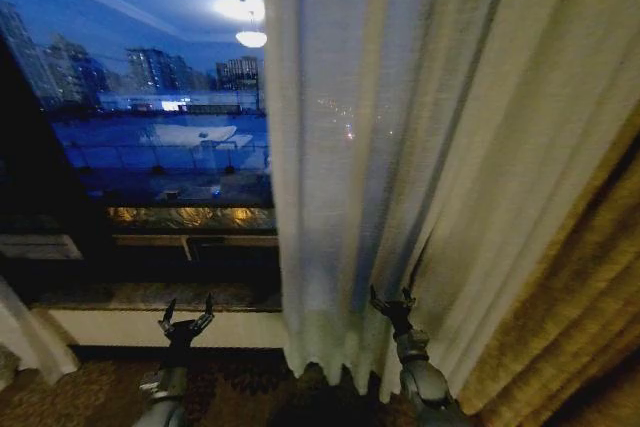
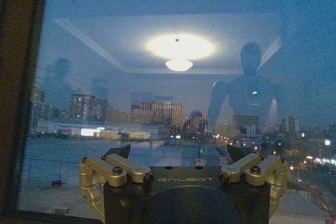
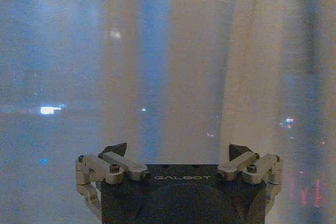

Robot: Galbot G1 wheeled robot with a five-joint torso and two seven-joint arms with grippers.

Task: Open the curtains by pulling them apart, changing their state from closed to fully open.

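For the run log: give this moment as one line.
left gripper: open, facing bare window | right gripper: open, at sheer curtain | golden drape: right

The curtains (image 1: 400, 147) ran past the frame's top edge; their rail was unseen. The golden drape (image 1: 570, 327) was cropped right. City lights showed blurred through the weave.
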